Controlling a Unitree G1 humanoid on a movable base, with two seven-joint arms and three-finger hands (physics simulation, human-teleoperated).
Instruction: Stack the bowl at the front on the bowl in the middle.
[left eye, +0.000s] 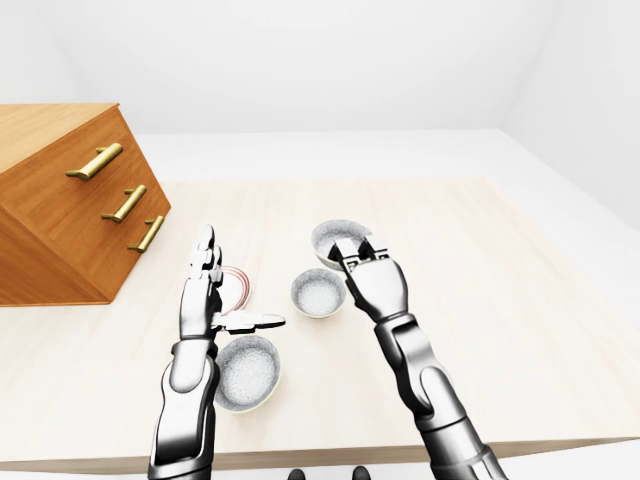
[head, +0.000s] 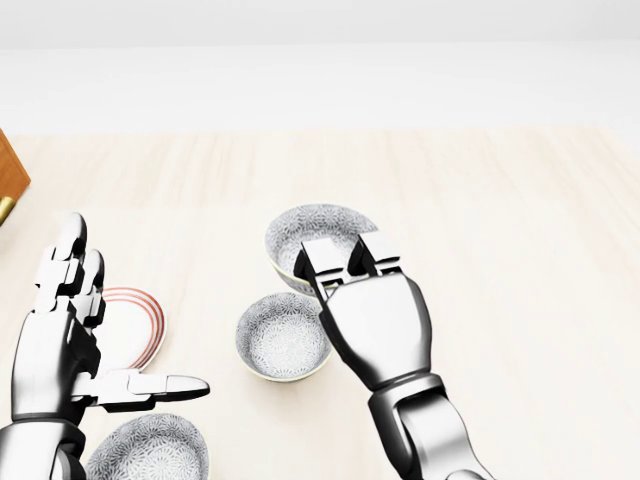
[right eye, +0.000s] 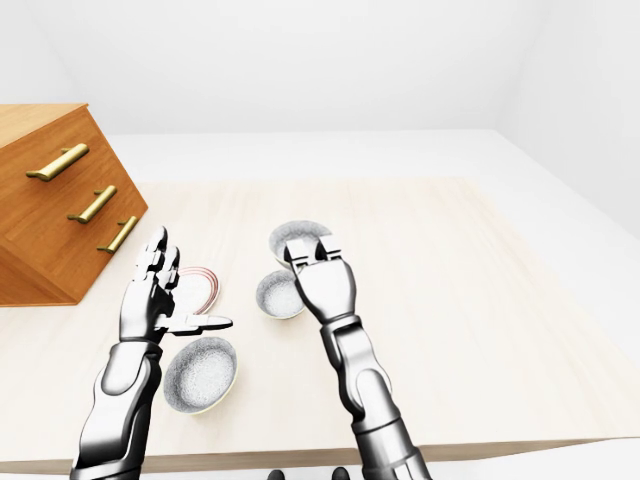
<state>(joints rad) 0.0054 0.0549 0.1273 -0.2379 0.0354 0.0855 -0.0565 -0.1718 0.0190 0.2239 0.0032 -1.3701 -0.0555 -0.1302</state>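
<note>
A pale wooden table (left eye: 520, 300) carries two patterned bowls: the nearest bowl (left eye: 247, 372) at the bottom of the left-eye view, and a middle bowl (left eye: 317, 293) above it; the right gripper holds up a far bowl (head: 305, 235) beyond. A red-rimmed plate (head: 135, 325) lies left of the middle bowl, and a wooden drawer chest (left eye: 70, 200) stands at the table's left.

Grey-speckled bowls (head: 283, 337), a red-ringed white plate (head: 135, 325), pale wood table (head: 500, 220).
</note>
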